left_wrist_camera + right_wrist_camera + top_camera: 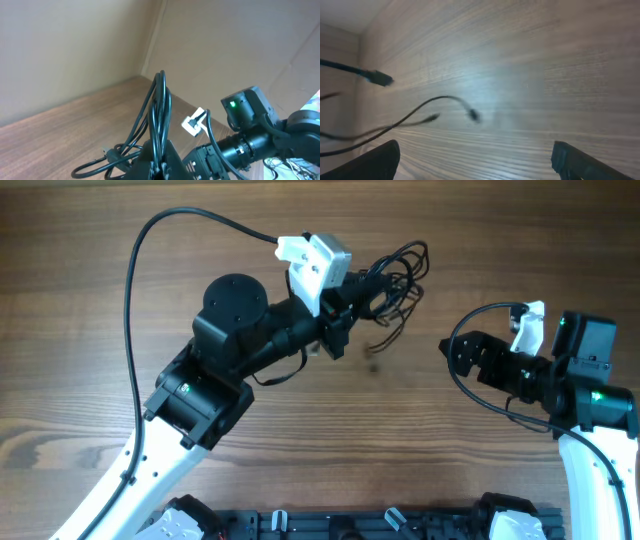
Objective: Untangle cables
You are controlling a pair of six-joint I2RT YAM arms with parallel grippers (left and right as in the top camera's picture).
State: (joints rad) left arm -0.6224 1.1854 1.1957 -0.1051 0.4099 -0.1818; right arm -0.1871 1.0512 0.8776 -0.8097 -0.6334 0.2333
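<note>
Most of the untangling is left, as I judge it. At the left and centre of the overhead view the left gripper (352,298) is clamped tight on the cables (400,275). They sit as 1 knotted bundle of loops in the upper centre of the frame, just right of its jaws. They seem lifted off the table (80,240), since a faint dark smudge (375,365), likely their shadow, lies on the wood below. No strand is laid out apart from the others yet. Further right, at the middle right of the frame, the right gripper (448,352) stands wide and holds nothing, aimed toward the bundle but well apart from it.

Only the left wrist view shows the grip itself. At the lower centre, several strands rise steeply together from between the closed jaws, so more than 1 cord looks pinched. The right arm (250,135) fills the lower right.

Only the right wrist view shows the loose ends. At the left of its frame, 3 plug ends (472,115) hang free over the wood, apart from each other. Its fingers (375,160) sit spread at the 2 lower corners, and the knot is out of frame
</note>
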